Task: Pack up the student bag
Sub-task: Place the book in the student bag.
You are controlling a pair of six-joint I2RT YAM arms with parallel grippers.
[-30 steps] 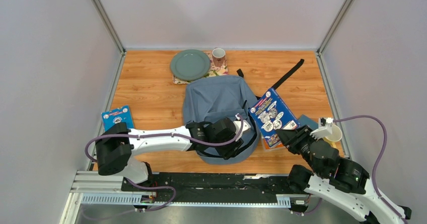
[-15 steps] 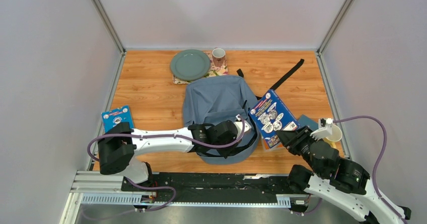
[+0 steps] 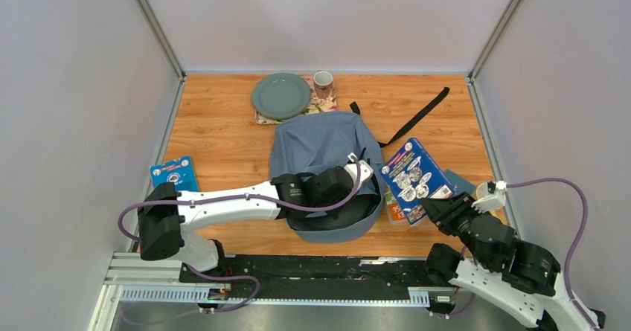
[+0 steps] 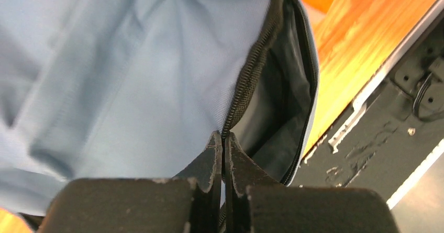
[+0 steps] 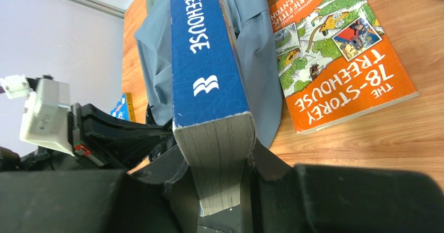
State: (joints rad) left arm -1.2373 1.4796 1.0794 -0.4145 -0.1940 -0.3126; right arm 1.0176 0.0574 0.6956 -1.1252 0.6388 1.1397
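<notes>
The grey-blue student bag (image 3: 320, 149) lies in the middle of the table, its open mouth toward the near edge. My left gripper (image 3: 360, 175) is shut on the zip edge of that mouth (image 4: 224, 136). The flap (image 4: 131, 76) is raised off the dark inside (image 4: 277, 107). My right gripper (image 3: 440, 212) is shut on the lower end of a thick blue book (image 3: 415, 173), held in the air just right of the bag. In the right wrist view the book's spine (image 5: 207, 60) points up and away from the jaws (image 5: 220, 175).
An orange Treehouse book (image 5: 340, 60) lies flat on the wood right of the bag, partly under the held book (image 3: 394, 212). At the back are a green plate (image 3: 280, 96) and a mug (image 3: 323, 83). A black strap (image 3: 417, 117) trails right; a small blue booklet (image 3: 173, 172) lies left.
My left gripper has shut on the bag's zip edge and drawn it up, widening the mouth. The right arm has shifted right and toward the near edge with the blue book.
</notes>
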